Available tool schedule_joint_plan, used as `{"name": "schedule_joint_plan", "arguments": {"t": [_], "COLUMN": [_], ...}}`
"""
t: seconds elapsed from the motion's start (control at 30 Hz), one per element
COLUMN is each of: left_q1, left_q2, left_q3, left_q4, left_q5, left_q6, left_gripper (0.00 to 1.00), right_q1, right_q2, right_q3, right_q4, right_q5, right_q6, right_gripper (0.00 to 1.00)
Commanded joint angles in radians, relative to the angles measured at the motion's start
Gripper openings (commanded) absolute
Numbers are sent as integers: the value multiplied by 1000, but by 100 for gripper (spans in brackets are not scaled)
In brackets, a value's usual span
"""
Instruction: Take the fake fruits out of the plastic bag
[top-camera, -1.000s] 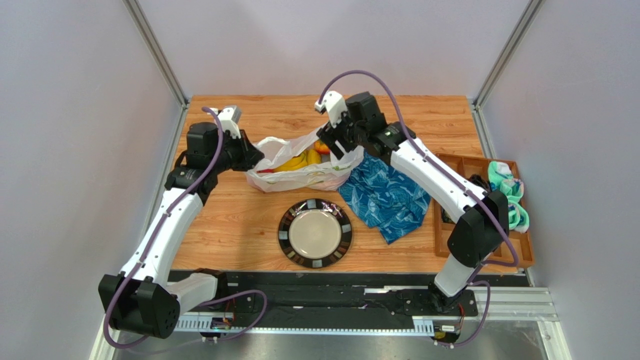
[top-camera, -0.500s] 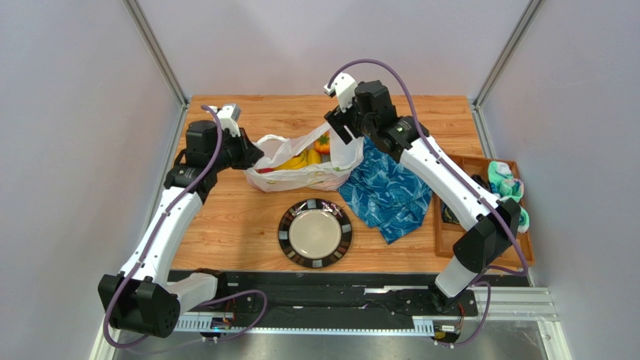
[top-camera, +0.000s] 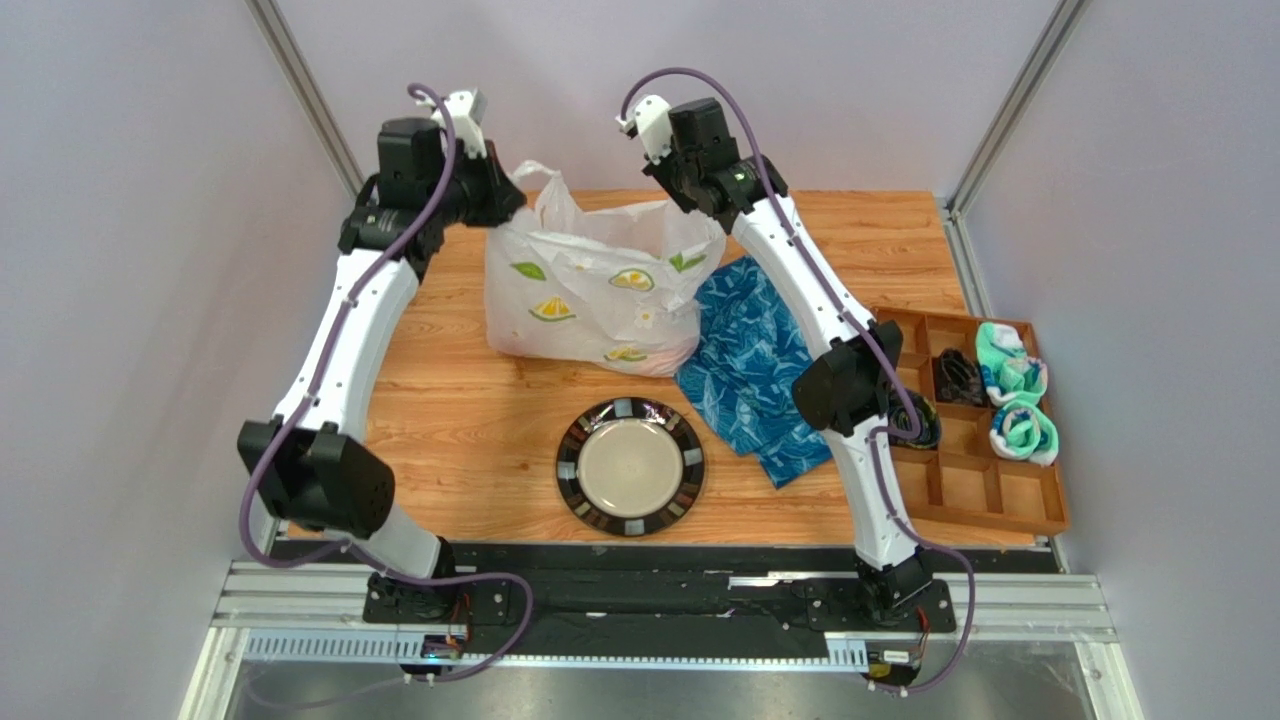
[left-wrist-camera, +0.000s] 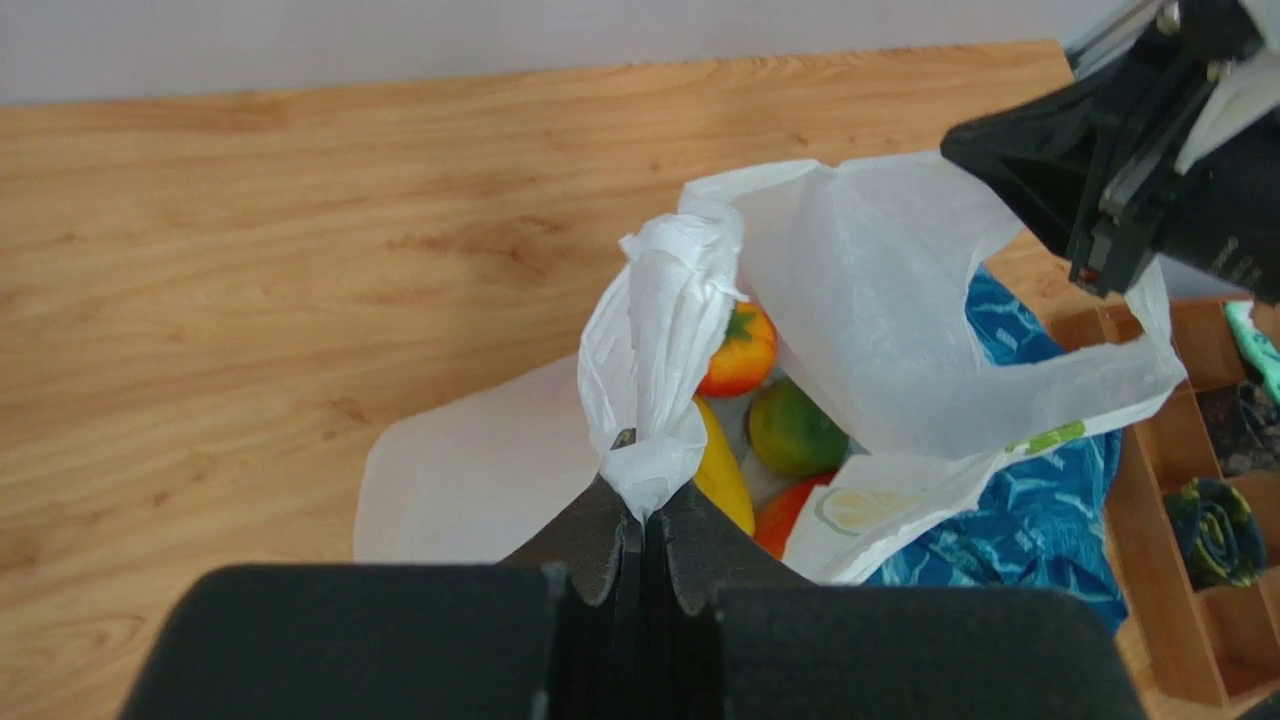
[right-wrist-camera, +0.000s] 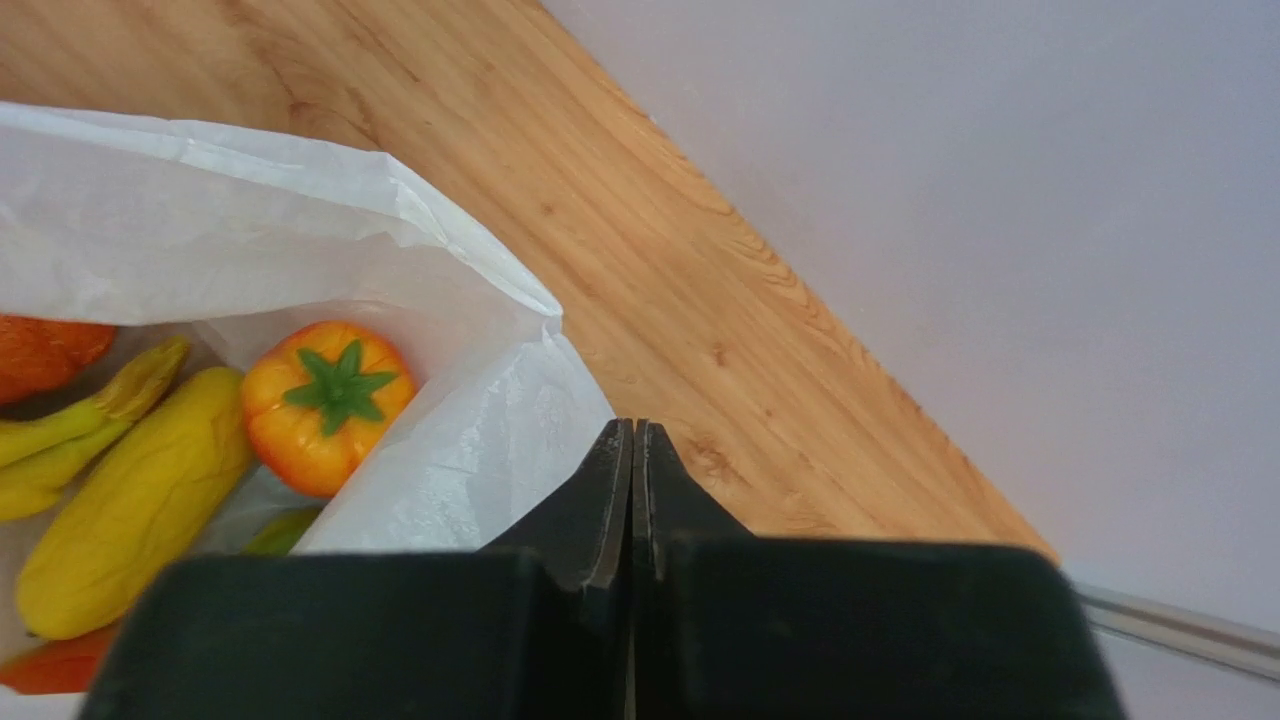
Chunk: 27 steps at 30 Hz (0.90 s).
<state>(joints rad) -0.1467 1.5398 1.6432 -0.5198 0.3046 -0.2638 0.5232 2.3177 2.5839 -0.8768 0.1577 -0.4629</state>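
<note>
Handles look the surest hold on the soft, slippery, crinkly white plastic bag (top-camera: 594, 293) of glossy fake fruits (left-wrist-camera: 793, 428); left pincer (left-wrist-camera: 643, 525) clenches one.

Pale grey walls (top-camera: 135, 300) close in on three sides, evenly lit, with slim metal posts (top-camera: 308, 98) running up the far corners at upper left and upper right. Centre frame sits the wood-grain bench (top-camera: 451, 435). A black-and-silver rail (top-camera: 676, 597) runs along the bottom edge.
</note>
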Motion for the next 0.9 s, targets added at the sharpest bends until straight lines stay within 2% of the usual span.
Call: {"name": "schedule_joint_plan", "arguments": {"t": [0.0, 0.03, 0.1, 0.17, 0.23, 0.27, 0.33, 0.37, 0.4, 0.43, 0.47, 0.5, 0.6, 0.63, 0.73, 0.77, 0.87], "left_q1": [27, 27, 27, 27, 27, 27, 27, 27, 27, 27, 27, 27, 27, 27, 27, 27, 27], "left_q2": [77, 77, 54, 17, -49, -76, -186, -238, -348, -404, -455, -527, -607, -616, -613, -603, -598], "left_q3": [226, 249, 288, 280, 259, 242, 134, 69, -98, -191, -277, -421, -637, -675, -749, -756, -780], "left_q4": [-2, 10, 50, 114, 122, 106, 74, 60, 60, 57, 17, -14, -88, -94, -69, -53, -22], "left_q5": [-12, -15, 10, 34, 79, 93, 90, 79, 50, 35, 22, 16, 56, 57, 70, 67, 36], "left_q6": [41, 43, 38, 34, 44, 66, 87, 109, 110, 109, 97, 86, 17, -4, -38, -40, -77], "left_gripper": [0, 0, 0, 0, 0, 0, 0, 0, 0, 0, 0, 0, 0, 0, 0, 0, 0], "right_q1": [15, 20, 20, 21, 21, 20, 21, 23, 21, 29, 47, 54, 60, 60, 61, 64, 84], "right_q2": [-113, -159, -290, -384, -444, -516, -599, -691, -736, -776, -832, -854, -903, -906, -908, -919, -928], "right_q3": [-17, -138, -224, -294, -338, -413, -520, -679, -761, -854, -934, -1097, -1359, -1392, -1409, -1394, -1250], "right_q4": [259, 319, 459, 492, 495, 495, 483, 486, 505, 507, 501, 483, 466, 455, 375, 351, 302], "right_q5": [-82, -95, -127, -142, -182, -194, -282, -302, -346, -357, -353, -346, -314, -307, -310, -308, -337], "right_q6": [-164, -175, -159, -137, -90, -80, -60, -45, -22, -7, 7, 16, 67, 82, 82, 82, 56], "right_gripper": [0, 0, 0, 0, 0, 0, 0, 0, 0, 0, 0, 0, 0, 0, 30, 45, 58]}}
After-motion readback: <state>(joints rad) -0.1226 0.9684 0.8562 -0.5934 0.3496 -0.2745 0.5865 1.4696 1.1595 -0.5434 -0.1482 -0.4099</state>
